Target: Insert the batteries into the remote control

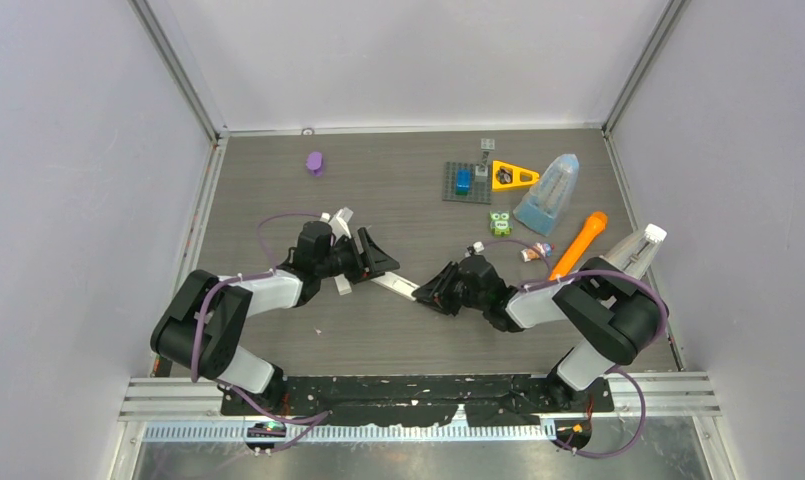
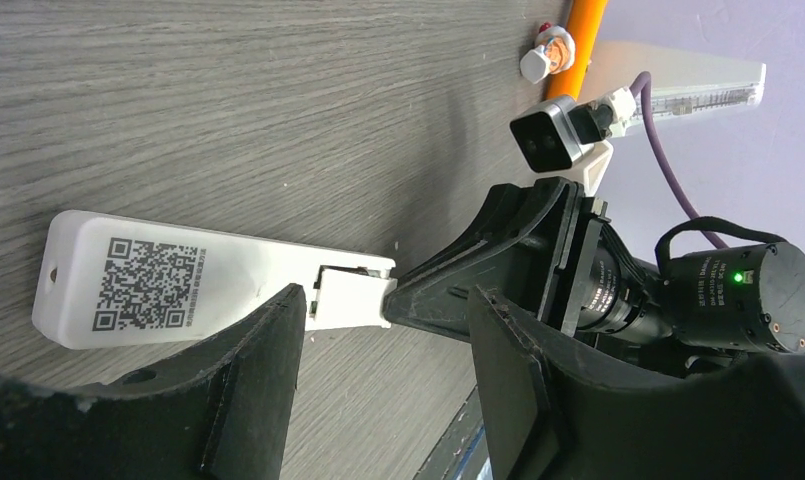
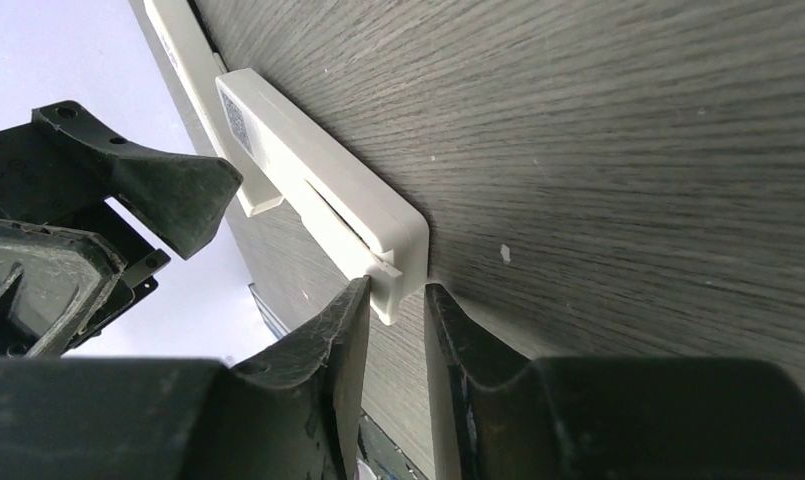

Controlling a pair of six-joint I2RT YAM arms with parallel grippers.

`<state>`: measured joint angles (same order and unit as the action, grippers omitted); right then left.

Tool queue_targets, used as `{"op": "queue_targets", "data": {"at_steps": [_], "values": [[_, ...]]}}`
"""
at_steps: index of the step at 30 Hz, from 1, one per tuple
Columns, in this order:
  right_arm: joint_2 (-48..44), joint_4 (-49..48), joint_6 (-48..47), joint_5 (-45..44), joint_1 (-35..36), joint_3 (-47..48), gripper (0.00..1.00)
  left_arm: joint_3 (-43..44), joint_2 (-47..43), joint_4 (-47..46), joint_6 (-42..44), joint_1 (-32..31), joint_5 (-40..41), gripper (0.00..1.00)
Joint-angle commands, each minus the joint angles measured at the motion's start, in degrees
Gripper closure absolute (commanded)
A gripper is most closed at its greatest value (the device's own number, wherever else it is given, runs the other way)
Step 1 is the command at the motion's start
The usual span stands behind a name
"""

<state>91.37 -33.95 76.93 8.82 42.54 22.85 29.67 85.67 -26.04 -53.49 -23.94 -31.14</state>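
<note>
The white remote control (image 1: 396,286) lies flat on the table between my two grippers. Its back faces up, with a QR code (image 2: 150,283) on it and the battery bay's end (image 2: 346,296) showing a slot. My left gripper (image 2: 383,345) hangs open over the QR-code end, and its fingers touch nothing. From the other side, my right gripper (image 3: 396,320) stands narrowly open, its fingertips (image 3: 346,318) on either side of the remote's (image 3: 313,195) end. No batteries show in any view.
At the back right are a grey baseplate (image 1: 466,182), a yellow triangle (image 1: 514,177), a translucent blue cone (image 1: 549,194), a green toy (image 1: 499,223), an orange carrot toy (image 1: 579,244), a small figure (image 1: 534,254) and a clear capped container (image 1: 640,250). A purple object (image 1: 315,162) lies back left.
</note>
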Motion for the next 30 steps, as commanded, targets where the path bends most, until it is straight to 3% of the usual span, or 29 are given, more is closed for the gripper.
{"op": "queue_targets", "data": {"at_steps": [1,7,11,19,30], "values": [[-0.7,4.1,-1.4,-1.8,0.3,2.4,0.68,1.3,0.2,-1.1,1.8,0.3,-0.5,0.39],[-1.4,7.4,-3.8,-2.8,0.3,4.5,0.69,2.6,-0.1,0.6,3.1,0.3,-0.7,0.39],[-2.9,10.4,-5.6,-3.8,0.3,5.8,0.79,3.3,-0.2,2.4,3.9,0.3,-0.6,0.41],[-4.6,12.7,-7.0,-5.2,0.4,5.8,0.89,4.3,1.2,4.4,4.1,0.3,-0.5,0.43],[-3.0,15.3,-8.1,-4.3,0.4,6.7,0.9,5.2,2.3,7.4,5.3,0.3,-0.7,0.45]]}}
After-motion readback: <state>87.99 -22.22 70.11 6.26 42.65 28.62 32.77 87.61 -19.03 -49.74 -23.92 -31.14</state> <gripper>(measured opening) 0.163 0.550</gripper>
